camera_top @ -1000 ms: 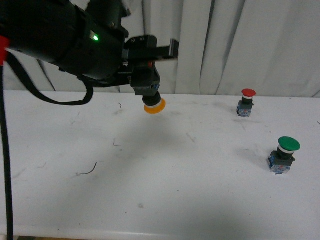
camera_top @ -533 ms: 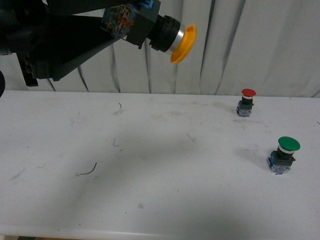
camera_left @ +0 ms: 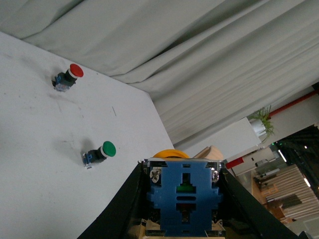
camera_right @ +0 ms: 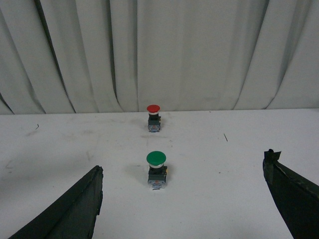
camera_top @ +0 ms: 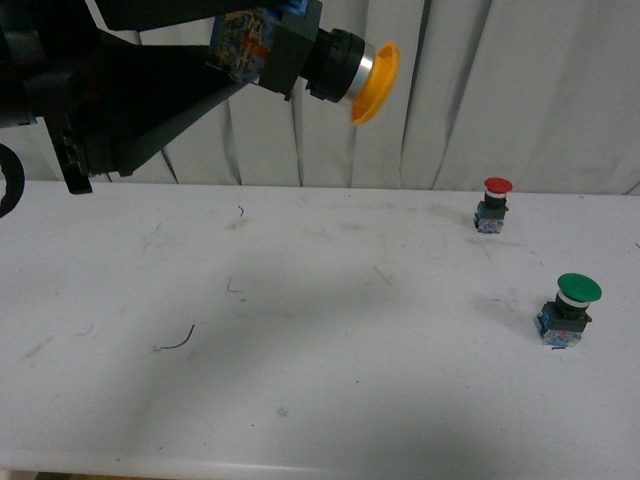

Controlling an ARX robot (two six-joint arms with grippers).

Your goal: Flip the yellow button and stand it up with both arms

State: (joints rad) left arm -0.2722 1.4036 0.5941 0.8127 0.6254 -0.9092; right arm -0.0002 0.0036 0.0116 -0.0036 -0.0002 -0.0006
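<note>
My left gripper [camera_top: 250,50] is shut on the yellow button [camera_top: 345,68] and holds it high above the white table [camera_top: 300,340], near the top left of the front view. The button lies on its side, its orange-yellow cap pointing right. In the left wrist view its blue base [camera_left: 185,196] fills the space between the black fingers [camera_left: 127,204], with the cap's rim just showing beyond it. My right gripper [camera_right: 182,199] is open and empty, high over the table; it does not show in the front view.
A red-capped button [camera_top: 493,204] stands upright at the table's far right, and a larger green-capped button [camera_top: 568,309] stands nearer on the right. Both show between the right gripper's fingers [camera_right: 153,117] [camera_right: 156,169]. A white curtain [camera_top: 500,90] hangs behind the table.
One second ago the left gripper held the button lower with its cap pointing down; it has since risen and turned the button so the cap points right. Since half a second ago, almost nothing moved.
</note>
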